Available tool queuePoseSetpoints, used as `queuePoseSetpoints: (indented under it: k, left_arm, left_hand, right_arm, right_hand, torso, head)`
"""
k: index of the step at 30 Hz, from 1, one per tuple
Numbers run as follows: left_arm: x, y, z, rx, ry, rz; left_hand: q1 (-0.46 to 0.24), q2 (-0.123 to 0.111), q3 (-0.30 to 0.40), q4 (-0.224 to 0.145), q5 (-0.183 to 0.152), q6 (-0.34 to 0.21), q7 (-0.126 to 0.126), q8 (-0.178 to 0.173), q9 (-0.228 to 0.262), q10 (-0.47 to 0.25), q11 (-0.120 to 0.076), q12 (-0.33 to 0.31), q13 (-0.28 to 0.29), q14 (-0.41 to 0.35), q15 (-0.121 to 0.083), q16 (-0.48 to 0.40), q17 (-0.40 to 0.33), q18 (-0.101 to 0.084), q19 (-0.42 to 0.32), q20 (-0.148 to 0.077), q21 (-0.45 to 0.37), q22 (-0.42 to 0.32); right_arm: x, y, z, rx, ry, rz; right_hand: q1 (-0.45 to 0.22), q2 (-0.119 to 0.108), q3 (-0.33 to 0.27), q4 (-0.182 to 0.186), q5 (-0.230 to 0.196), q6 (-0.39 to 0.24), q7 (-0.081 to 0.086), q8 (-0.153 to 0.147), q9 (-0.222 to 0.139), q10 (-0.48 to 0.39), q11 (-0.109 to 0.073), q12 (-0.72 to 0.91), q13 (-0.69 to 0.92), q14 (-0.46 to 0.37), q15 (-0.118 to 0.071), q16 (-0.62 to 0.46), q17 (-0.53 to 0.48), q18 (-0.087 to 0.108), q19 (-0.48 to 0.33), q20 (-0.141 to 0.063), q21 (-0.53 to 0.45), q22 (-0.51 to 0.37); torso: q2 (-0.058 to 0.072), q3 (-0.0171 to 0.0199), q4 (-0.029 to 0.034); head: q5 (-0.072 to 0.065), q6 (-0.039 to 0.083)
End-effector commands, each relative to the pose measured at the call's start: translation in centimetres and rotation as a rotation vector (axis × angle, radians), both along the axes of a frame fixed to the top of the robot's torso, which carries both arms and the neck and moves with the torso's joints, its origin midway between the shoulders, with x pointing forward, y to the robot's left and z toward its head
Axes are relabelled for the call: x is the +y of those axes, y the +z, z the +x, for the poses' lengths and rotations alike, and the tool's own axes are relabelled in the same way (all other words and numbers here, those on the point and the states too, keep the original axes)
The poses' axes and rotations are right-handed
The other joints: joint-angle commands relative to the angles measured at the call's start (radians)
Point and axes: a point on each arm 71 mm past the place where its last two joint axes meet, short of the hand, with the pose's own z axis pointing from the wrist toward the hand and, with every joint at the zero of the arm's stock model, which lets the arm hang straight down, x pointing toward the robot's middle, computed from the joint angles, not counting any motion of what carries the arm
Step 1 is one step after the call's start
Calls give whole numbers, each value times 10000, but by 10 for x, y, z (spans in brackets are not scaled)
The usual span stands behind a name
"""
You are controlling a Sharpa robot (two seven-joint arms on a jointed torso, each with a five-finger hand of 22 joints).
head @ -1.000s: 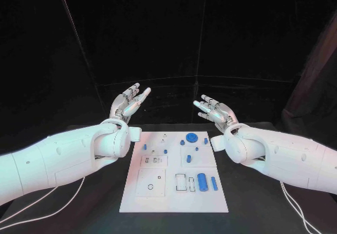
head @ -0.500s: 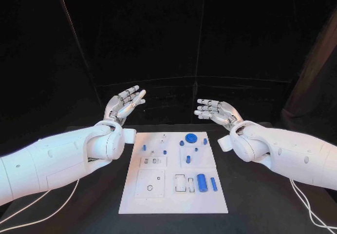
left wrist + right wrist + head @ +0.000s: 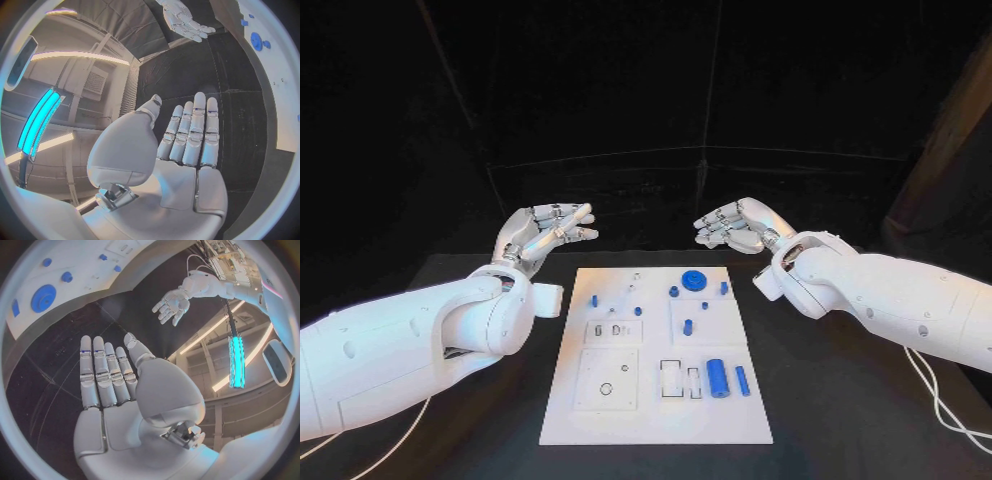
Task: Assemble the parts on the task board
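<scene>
Right then, my left hand (image 3: pixel 548 228) and right hand (image 3: pixel 738 226) hung empty, fingers apart, above the task board's (image 3: pixel 584 412) far end; its parts (image 3: pixel 715 375) lay lower in the frame.

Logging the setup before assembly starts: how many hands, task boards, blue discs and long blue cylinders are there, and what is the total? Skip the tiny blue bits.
Hands: 2 (left hand, right hand)
Task board: 1
Blue disc: 1
Long blue cylinders: 2 (thick cylinder, slim cylinder)
Total: 6
</scene>
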Motion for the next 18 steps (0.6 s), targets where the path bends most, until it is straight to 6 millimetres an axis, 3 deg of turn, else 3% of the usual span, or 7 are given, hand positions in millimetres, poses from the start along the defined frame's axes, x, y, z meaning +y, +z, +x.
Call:
queuePoseSetpoints:
  k: [1,3,9,18]
  left_arm:
    - [-7,6,-9,-348,-697,18]
    - [-10,8,-14,-342,-879,-60]
    - [-24,11,-25,-263,-1445,-297]
    - [-31,12,-31,-139,-1766,-417]
  left_hand:
    - [80,31,8,-90,-2,77,18,-74,-28,87,8,-74,-24,78,14,-73,19,147,84,-2,22,-35]
    - [89,49,-6,-148,-2,100,18,-146,-73,110,11,-178,-61,119,12,-143,43,144,131,-10,-14,-77]
    - [74,87,-36,-227,-3,115,37,-270,-137,112,35,-360,-99,95,40,-313,55,136,147,4,-107,-161]
    - [43,106,-69,-267,-4,114,66,-357,-164,103,61,-478,-108,74,64,-429,59,133,151,22,-169,-217]
  right_arm:
    - [10,1,2,-668,551,-2989]
    - [14,3,4,-891,603,-3810]
    - [26,2,7,-1269,750,-6100]
    - [41,2,8,-1464,959,-7836]
  right_hand:
    - [232,-210,263,-473,131,1018,-234,-93,-9,1299,-384,-287,21,2097,-597,375,205,183,1263,-649,1517,747]
    - [267,-356,335,-478,159,1205,-307,-153,-11,1532,-525,-404,22,2834,-805,658,412,171,1541,-859,2265,1184]
    - [-40,-566,327,-429,29,1325,-441,-318,-20,1565,-618,-494,25,3971,-1024,1388,940,192,1921,-1044,3265,1765]
    - [-311,-727,613,-418,1,1291,-576,-495,-25,1340,-705,-505,16,3986,-1116,3358,2327,184,1816,-1130,4694,2679]
  torso:
    - [370,-29,132]
    - [489,-61,192]
    - [782,-134,369]
    - [1108,-149,438]
  head:
    - [-79,59]
    - [-122,69]
    - [-255,190]
    - [-390,306]
